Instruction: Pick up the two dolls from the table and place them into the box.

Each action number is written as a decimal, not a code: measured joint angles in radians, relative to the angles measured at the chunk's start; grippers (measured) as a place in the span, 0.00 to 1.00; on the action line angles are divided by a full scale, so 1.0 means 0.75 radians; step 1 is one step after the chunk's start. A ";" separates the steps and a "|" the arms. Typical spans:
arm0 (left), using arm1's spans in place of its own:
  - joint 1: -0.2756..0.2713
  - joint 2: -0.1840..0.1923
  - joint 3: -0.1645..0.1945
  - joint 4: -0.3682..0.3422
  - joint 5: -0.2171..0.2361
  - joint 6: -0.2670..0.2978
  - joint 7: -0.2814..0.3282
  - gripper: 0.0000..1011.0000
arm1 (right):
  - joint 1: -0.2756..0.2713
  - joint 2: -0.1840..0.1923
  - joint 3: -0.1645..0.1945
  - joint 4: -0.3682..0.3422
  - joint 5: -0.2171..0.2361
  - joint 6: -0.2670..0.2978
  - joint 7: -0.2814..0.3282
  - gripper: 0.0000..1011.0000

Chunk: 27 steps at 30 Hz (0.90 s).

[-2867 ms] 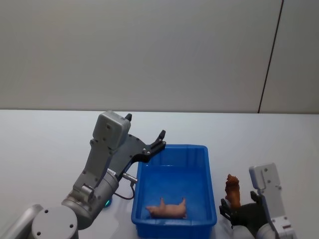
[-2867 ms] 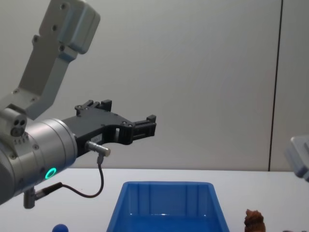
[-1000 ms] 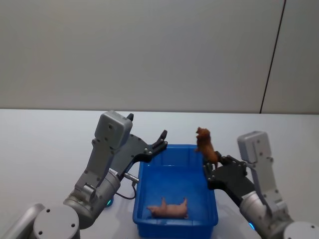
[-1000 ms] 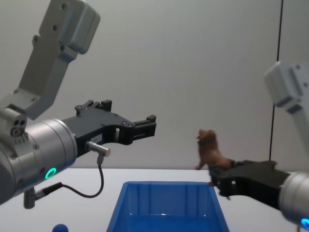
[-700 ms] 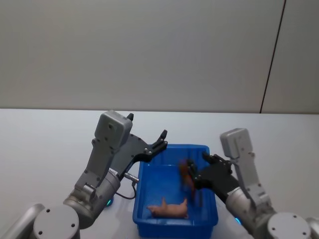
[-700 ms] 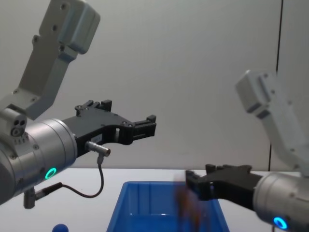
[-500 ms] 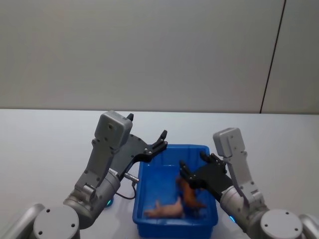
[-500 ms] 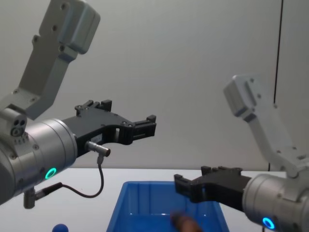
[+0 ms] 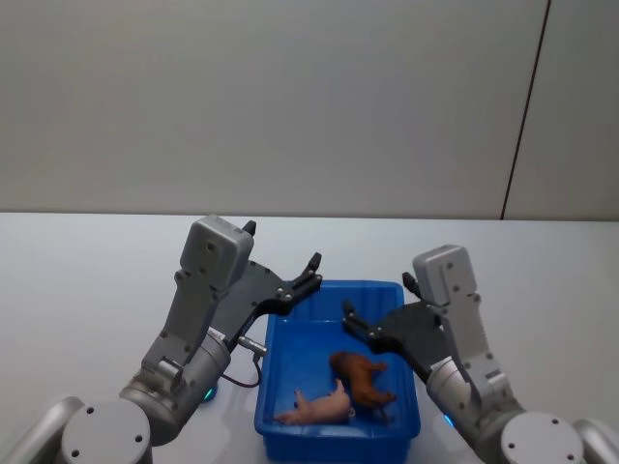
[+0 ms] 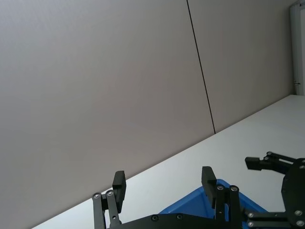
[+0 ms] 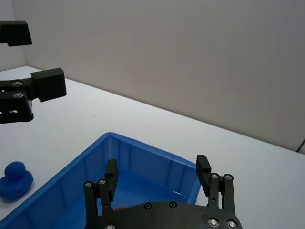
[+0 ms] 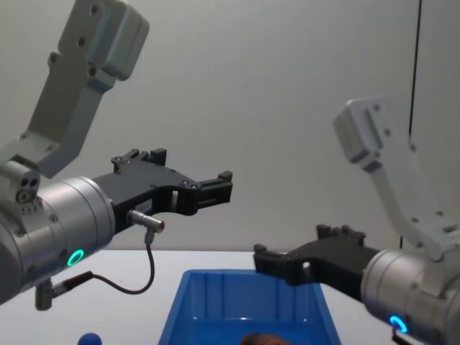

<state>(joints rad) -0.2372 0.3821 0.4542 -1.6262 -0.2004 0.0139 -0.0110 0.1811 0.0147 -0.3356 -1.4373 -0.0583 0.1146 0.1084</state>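
Box (image 9: 368, 295) holds brown doll (image 9: 360, 378) lying flat, diagonally.

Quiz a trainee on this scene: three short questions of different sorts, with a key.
1. True or false: the brown doll and the pink doll both lie inside the box.
2. The left gripper and the right gripper are: A) both open and empty; B) both shut; C) each holding a doll.
3. Fill in: the blue doll sits outside the box, on the ___.

Key: 1 true; 2 A; 3 table.
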 joint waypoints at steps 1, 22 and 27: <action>0.000 0.000 0.000 0.000 0.000 0.000 0.000 0.99 | -0.005 0.002 0.000 -0.007 -0.002 -0.007 -0.011 0.99; 0.000 0.000 0.000 0.000 0.000 0.000 0.000 0.99 | -0.165 0.112 0.078 -0.207 0.071 0.014 -0.237 0.99; 0.000 0.000 0.000 0.000 0.000 0.000 0.000 0.99 | -0.185 0.129 0.094 -0.226 0.091 0.030 -0.266 0.99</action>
<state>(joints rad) -0.2372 0.3820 0.4540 -1.6262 -0.2004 0.0138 -0.0109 0.0423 0.1111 -0.2648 -1.6070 0.0101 0.1370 -0.0908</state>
